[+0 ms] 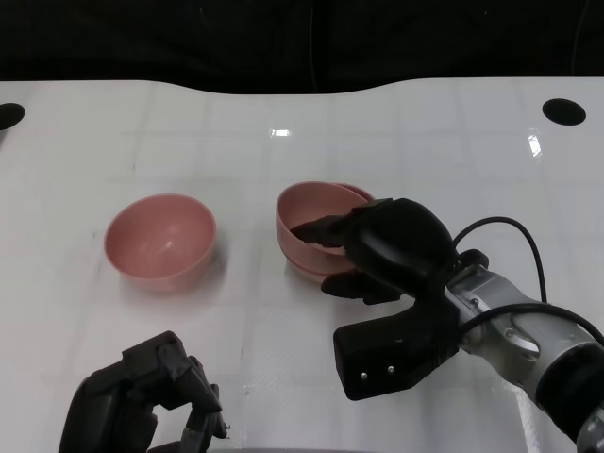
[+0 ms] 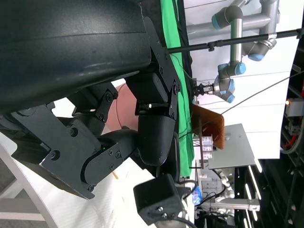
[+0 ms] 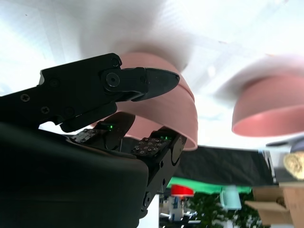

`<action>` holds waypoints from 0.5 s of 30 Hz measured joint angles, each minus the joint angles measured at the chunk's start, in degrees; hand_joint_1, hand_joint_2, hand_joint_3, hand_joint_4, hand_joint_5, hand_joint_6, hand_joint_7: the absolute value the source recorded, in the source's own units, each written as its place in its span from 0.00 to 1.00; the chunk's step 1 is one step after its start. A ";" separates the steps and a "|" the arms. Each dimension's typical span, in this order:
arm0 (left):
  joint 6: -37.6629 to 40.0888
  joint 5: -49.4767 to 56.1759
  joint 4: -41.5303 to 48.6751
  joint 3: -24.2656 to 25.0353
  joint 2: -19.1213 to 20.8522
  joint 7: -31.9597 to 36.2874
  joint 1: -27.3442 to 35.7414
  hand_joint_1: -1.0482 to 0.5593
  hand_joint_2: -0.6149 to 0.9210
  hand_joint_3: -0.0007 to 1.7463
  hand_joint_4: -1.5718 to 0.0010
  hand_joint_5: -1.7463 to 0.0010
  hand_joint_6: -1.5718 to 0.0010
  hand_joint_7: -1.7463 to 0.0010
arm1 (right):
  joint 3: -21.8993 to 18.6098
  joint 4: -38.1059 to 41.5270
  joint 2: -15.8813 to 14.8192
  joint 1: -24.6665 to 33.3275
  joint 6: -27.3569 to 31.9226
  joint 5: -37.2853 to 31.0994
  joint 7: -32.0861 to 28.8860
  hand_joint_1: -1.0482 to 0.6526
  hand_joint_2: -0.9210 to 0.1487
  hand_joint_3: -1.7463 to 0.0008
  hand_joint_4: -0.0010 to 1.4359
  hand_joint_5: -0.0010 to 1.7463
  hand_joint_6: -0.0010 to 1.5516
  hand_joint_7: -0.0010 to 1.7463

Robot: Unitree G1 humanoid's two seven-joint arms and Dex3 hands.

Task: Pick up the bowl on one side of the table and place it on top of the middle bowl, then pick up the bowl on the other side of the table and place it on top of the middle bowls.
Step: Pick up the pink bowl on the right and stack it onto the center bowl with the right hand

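Nearest, the left hand (image 1: 142,401) is idling at the table's near left edge, fingers curled in on nothing. Farther in, the right hand (image 1: 377,247) is open astride the near rim of the top bowl (image 1: 316,212), which is sitting nested in the middle bowl (image 1: 307,260) at centre. The left bowl (image 1: 160,240) is waiting well apart; it is likely light, stiff and slick, best taken by the rim, with open white table (image 1: 425,132) lying around it

White glossy table (image 1: 283,123), green backdrop (image 2: 176,71), black curtain (image 1: 283,38)
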 measured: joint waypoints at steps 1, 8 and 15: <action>0.00 -0.05 0.00 0.00 0.00 0.00 -0.02 0.58 0.68 0.73 0.42 0.07 0.42 0.22 | -0.59 -1.58 -0.40 0.95 -0.12 0.46 0.01 0.22 0.00 0.80 0.31 0.05 0.23 0.00; 0.01 -0.32 0.16 0.02 0.16 -0.04 -0.10 0.58 0.68 0.72 0.42 0.07 0.43 0.21 | -3.46 -10.58 -2.79 6.78 -1.95 3.26 1.21 0.20 0.00 0.80 0.23 0.02 0.17 0.00; 0.13 -0.15 0.22 0.15 0.46 -0.01 -1.00 0.58 0.68 0.72 0.42 0.07 0.44 0.21 | -6.05 -17.29 -4.40 10.68 -3.51 5.90 3.23 0.21 0.00 0.82 0.21 0.01 0.15 0.00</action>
